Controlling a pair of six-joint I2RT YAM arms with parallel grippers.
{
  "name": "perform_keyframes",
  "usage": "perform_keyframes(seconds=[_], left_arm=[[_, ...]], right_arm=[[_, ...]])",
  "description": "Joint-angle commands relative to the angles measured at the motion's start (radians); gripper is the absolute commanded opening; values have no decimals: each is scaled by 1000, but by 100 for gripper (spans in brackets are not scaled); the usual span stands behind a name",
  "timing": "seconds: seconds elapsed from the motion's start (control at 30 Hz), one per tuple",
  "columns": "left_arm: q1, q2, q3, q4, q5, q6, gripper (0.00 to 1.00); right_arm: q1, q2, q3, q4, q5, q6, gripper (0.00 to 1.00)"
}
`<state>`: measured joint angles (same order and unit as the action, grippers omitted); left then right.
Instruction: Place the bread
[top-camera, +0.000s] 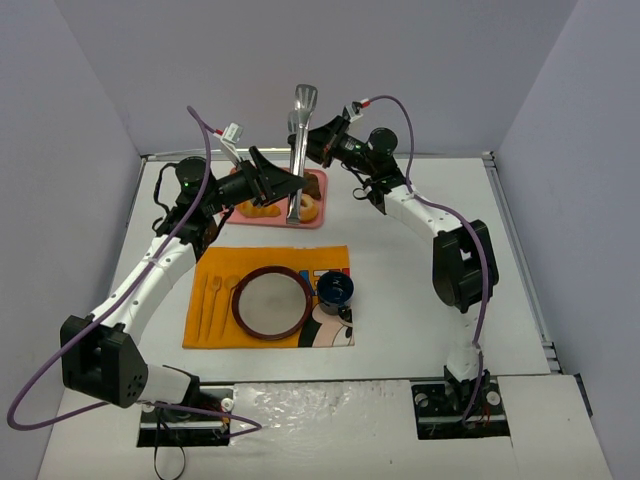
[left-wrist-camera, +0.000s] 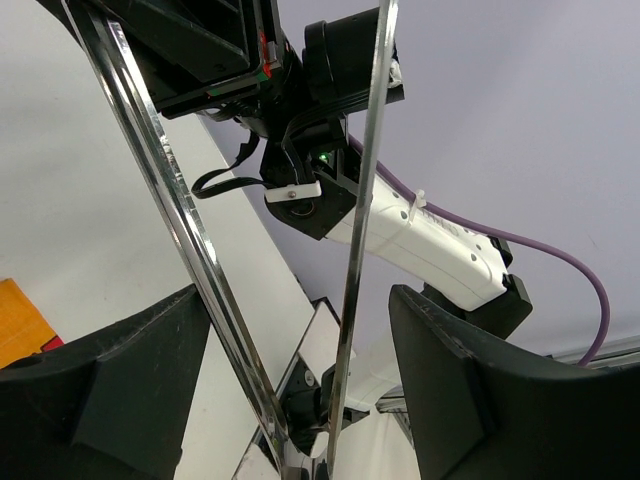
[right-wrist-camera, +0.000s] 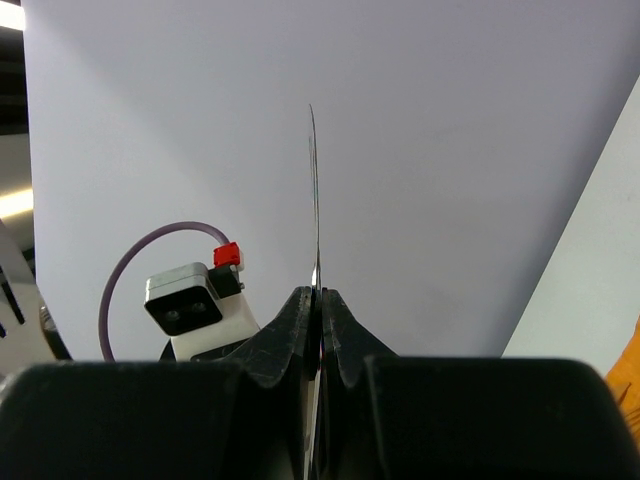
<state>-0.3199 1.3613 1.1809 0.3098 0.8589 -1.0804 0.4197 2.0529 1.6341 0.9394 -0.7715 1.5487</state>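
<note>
Metal tongs (top-camera: 298, 150) are held level over the pink tray (top-camera: 318, 222), blades toward the back. My right gripper (top-camera: 322, 142) is shut on one thin tong arm, seen edge-on in the right wrist view (right-wrist-camera: 315, 200) between the closed fingertips (right-wrist-camera: 322, 300). My left gripper (top-camera: 285, 185) is open at about the same height; both tong arms (left-wrist-camera: 160, 180) pass between its wide-apart fingers (left-wrist-camera: 300, 390). Golden-orange pastries (top-camera: 255, 209) lie in the tray, partly hidden by the left gripper and the tongs. I cannot tell the small bread bun from the others.
An orange placemat (top-camera: 205, 335) lies in front of the tray. It carries a brown-rimmed plate (top-camera: 240, 312), a dark blue cup (top-camera: 335, 289) and wooden cutlery (top-camera: 212, 300). White walls close the table at the back and sides.
</note>
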Motion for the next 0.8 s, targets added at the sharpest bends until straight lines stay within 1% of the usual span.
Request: perform_keyframes(seconds=[0.0, 0.13, 0.77], left_arm=[[-7, -42, 79, 104, 12, 16, 66], [-6, -32, 84, 105, 9, 15, 63], [-7, 11, 126, 126, 6, 10, 64]], right_arm=[[5, -72, 17, 94, -11, -28, 0], [12, -79, 10, 92, -6, -32, 0], [51, -99, -18, 115, 9, -23, 0]])
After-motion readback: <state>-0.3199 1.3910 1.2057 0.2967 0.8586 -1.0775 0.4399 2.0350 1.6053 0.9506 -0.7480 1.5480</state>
